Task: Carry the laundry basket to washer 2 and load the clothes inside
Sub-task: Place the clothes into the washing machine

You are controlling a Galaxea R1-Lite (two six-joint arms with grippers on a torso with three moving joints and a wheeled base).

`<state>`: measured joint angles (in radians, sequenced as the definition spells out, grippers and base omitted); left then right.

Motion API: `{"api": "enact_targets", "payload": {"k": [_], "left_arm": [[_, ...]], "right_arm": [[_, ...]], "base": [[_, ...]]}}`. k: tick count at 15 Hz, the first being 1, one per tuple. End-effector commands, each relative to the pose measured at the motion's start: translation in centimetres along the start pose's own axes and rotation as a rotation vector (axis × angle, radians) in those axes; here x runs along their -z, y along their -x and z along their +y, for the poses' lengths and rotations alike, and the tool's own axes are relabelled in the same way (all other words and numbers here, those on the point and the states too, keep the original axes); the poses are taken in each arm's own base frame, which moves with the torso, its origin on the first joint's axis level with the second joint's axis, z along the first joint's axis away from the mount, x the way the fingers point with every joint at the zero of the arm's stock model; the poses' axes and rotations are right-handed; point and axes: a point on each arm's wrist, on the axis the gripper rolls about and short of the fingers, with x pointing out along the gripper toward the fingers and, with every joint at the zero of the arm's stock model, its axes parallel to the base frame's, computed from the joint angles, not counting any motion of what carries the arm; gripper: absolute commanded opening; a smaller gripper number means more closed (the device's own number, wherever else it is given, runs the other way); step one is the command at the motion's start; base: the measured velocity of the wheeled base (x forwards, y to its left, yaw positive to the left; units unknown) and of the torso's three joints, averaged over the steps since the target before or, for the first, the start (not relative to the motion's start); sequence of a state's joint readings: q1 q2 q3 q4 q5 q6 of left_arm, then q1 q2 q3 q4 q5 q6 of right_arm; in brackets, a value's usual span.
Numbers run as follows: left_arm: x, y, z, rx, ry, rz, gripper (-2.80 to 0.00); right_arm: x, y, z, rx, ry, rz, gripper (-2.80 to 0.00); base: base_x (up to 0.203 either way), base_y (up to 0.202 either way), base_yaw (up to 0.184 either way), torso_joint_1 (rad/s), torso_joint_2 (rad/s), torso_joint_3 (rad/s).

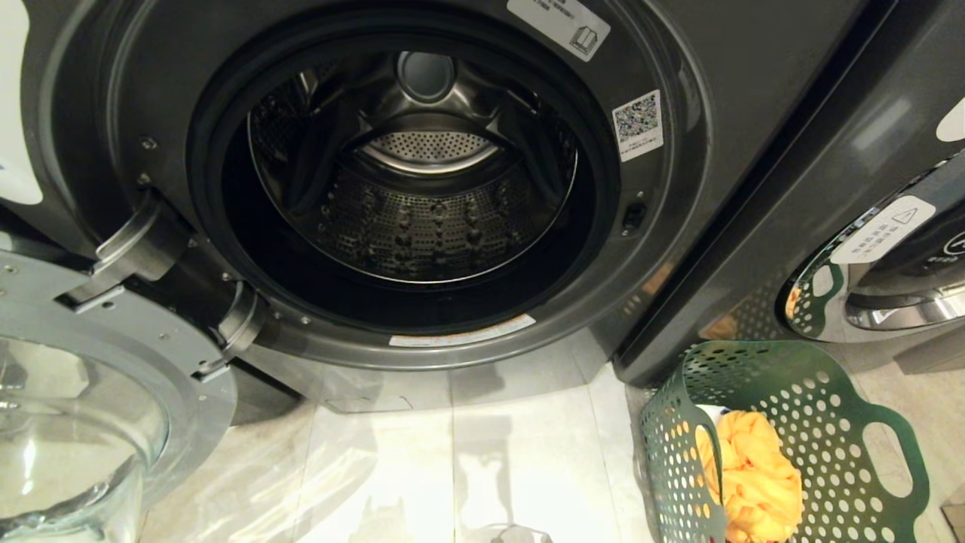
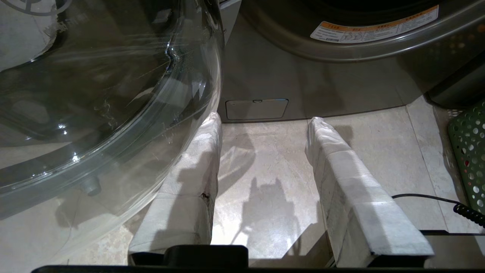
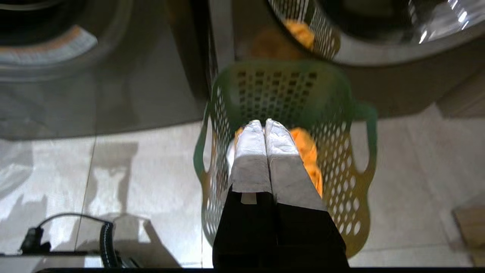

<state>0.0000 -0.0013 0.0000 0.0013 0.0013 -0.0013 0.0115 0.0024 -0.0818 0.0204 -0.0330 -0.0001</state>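
With the round glass door swung wide on its hinge at the left, the dark grey front-loading washer shows a bare perforated steel drum, so loading has not begun. Carrying looks done: the dark green perforated plastic laundry basket sits on the pale tiled floor, just right of the washer, mustard-yellow clothes bunched inside. Right hand hovers over the basket, fingers pressed together, gripping nothing. Left hand hangs low beside the door, fingers apart and empty. Every garment is left to move
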Motion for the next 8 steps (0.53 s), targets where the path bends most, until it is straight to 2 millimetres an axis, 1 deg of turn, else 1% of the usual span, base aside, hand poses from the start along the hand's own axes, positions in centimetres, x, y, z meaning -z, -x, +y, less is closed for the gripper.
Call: {"api": "enact_targets", "payload": {"k": [1,2,3,4,5,6,7,8], "left_arm": [[0.0,0.0,0.0,0.0,0.0,0.002,-2.8],[0.0,0.0,0.0,0.0,0.0,0.002,-2.8],[0.0,0.0,0.0,0.0,-0.003,0.0,-2.8],[0.0,0.0,0.0,0.0,-0.003,0.0,-2.8],[0.0,0.0,0.0,0.0,-0.003,0.0,-2.8],[0.0,0.0,0.0,0.001,-0.001,-0.001,-2.8],[0.0,0.0,0.0,0.0,-0.001,0.0,-2.8],[0.0,0.0,0.0,0.001,-0.001,0.0,-2.8]], "right_arm": [[-3.4,0.9,0.0,0.001,0.015,-0.071,-2.8],[-6.7,1.7,-0.1,0.002,0.023,-0.107,-2.8],[-10.5,2.2,-0.1,0.004,0.023,-0.132,-2.8],[-14.1,1.7,-0.1,0.008,0.007,-0.121,-2.8],[-17.5,0.2,-0.1,0.016,-0.031,-0.094,-2.8],[-20.3,-2.0,0.0,0.036,-0.095,-0.053,-2.8],[-21.8,-4.4,0.0,0.078,-0.173,0.009,-2.8],[-22.2,-6.5,-0.1,0.129,-0.24,0.074,-2.8]], "base": [[0.0,0.0,0.0,0.0,0.0,0.0],[0.0,0.0,0.0,0.0,0.0,0.0],[0.0,0.0,0.0,0.0,0.0,0.0],[0.0,0.0,0.0,0.0,0.0,0.0],[0.0,0.0,0.0,0.0,0.0,0.0],[0.0,0.0,0.0,0.0,0.0,0.0],[0.0,0.0,0.0,0.0,0.0,0.0],[0.0,0.0,0.0,0.0,0.0,0.0]]}}
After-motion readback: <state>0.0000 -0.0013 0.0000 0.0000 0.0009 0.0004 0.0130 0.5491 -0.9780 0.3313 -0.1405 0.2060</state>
